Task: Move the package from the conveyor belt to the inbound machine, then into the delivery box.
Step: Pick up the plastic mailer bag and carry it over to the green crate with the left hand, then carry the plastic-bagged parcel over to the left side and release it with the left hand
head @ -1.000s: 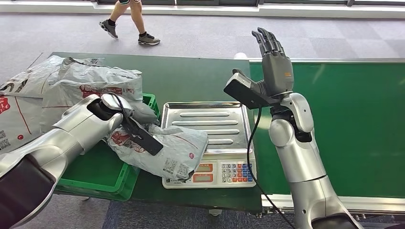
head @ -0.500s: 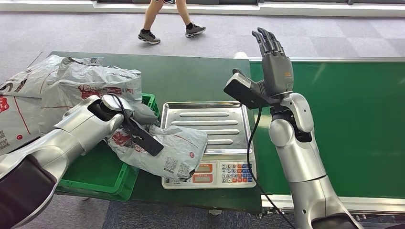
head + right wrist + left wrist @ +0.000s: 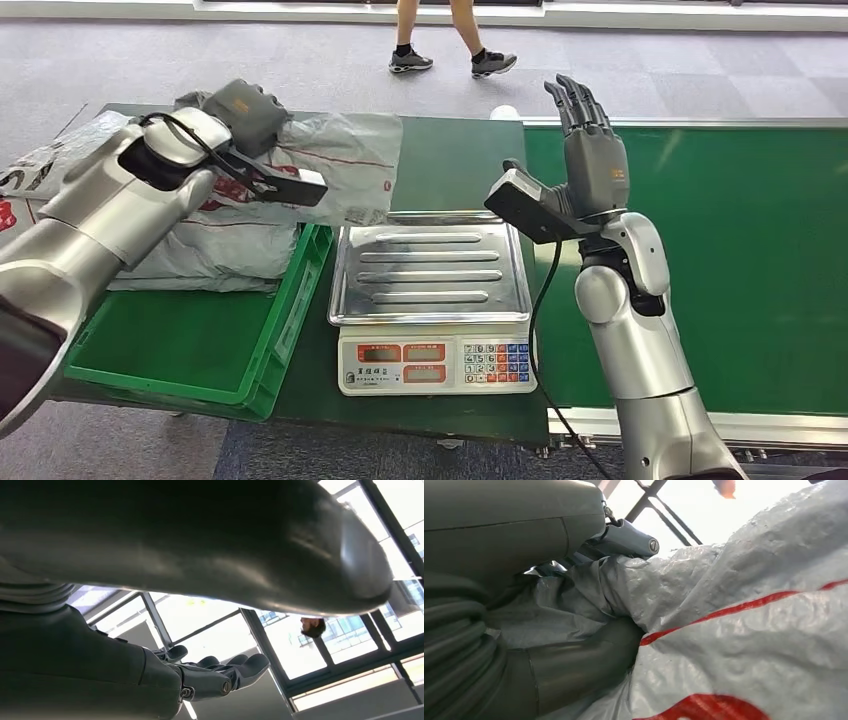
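The left hand (image 3: 243, 112) grips the crinkled grey plastic package with red markings (image 3: 345, 160), raised at ten o'clock from the steel-tray weighing scale (image 3: 432, 290), beyond the green plastic crate (image 3: 280, 335). The right hand (image 3: 590, 150) stands upright over the green conveyor belt (image 3: 750, 260), fingers straight and slightly apart, holding nothing.

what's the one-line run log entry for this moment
left hand: grips grey package, lifted above green crate | right hand: raised, holds nothing | scale: tray bare | stage: carrying package toward crate
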`<state>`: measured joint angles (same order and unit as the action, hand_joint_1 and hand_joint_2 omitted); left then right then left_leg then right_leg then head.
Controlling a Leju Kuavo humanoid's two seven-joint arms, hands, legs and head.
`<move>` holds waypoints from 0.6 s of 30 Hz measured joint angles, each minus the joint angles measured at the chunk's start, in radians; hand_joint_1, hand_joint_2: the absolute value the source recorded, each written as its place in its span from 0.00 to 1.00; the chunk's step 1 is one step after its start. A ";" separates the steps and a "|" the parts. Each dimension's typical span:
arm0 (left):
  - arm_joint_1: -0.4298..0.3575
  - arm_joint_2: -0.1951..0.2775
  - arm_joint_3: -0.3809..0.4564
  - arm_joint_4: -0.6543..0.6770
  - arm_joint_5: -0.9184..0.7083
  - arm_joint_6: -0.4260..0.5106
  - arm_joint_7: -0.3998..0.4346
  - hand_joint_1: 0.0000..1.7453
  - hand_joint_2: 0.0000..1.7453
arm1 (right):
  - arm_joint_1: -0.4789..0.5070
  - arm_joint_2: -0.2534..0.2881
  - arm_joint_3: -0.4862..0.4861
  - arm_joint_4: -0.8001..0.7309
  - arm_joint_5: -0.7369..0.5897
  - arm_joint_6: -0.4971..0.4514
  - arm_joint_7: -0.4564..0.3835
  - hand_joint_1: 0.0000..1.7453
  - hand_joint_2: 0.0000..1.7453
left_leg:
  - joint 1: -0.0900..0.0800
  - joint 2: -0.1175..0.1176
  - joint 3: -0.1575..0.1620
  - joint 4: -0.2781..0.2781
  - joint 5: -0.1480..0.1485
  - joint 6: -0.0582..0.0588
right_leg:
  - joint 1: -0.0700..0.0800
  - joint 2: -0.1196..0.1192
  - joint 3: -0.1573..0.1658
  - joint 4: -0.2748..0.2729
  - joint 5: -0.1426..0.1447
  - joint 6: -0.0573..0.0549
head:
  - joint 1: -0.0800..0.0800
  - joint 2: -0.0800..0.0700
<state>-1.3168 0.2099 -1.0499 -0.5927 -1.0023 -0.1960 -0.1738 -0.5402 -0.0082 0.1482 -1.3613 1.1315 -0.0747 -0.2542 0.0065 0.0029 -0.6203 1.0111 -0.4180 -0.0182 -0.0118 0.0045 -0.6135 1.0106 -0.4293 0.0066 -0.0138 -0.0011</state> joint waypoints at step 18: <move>-0.023 0.005 0.414 -0.037 -0.387 -0.045 0.103 1.00 1.00 | -0.021 0.002 -0.002 0.001 0.004 -0.003 -0.003 0.00 0.00 | 0.000 -0.002 -0.004 0.000 0.000 0.000 | 0.000 -0.001 -0.002 0.000 -0.001 0.000 | 0.000 0.000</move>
<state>-1.3398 0.2147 -0.6360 -0.6293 -1.3898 -0.2408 -0.0712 -0.5615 -0.0058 0.1461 -1.3605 1.1354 -0.0778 -0.2568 0.0065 0.0007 -0.6238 1.0110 -0.4182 -0.0181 -0.0118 0.0036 -0.6158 1.0106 -0.4298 0.0065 -0.0140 -0.0011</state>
